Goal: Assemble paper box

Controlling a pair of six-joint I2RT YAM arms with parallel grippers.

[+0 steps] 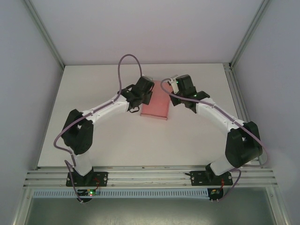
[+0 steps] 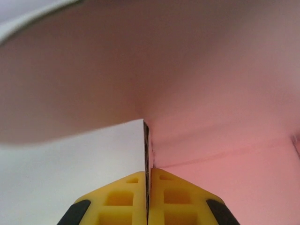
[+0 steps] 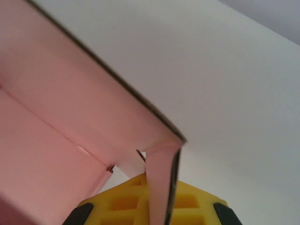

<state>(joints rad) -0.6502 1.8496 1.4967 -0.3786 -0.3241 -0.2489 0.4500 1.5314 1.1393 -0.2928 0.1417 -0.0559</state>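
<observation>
White table [image 1: 117, 140] fills an enclosure of pale walls [image 1: 23, 93], with an aluminium rail [image 1: 150, 176] along the near edge where both arm bases are bolted. In the top view, the pink paper box [image 1: 157, 107] lies toward the far middle of the table, between the two wrists. The left gripper [image 1: 143, 94] meets its left side and the right gripper [image 1: 172, 88] its far right corner. From this height I cannot tell how the jaws stand. A purple cable [image 1: 123, 65] loops above the left arm.

In the left wrist view, the left gripper [image 2: 146, 174] has its yellow fingers [image 2: 122, 197] pressed together, pinching a thin upright edge of the paper box [image 2: 211, 93]. Pink card curves overhead and runs off to the right, and the table [image 2: 61, 168] shows at lower left.

In the right wrist view, the right gripper [image 3: 159, 180] has its yellow fingers [image 3: 117, 204] closed on a narrow pink flap of the paper box [image 3: 61, 122]. A wall of the box with a dark cut edge slants up to the left, with creased panels below it. The table [image 3: 225, 84] lies beyond.
</observation>
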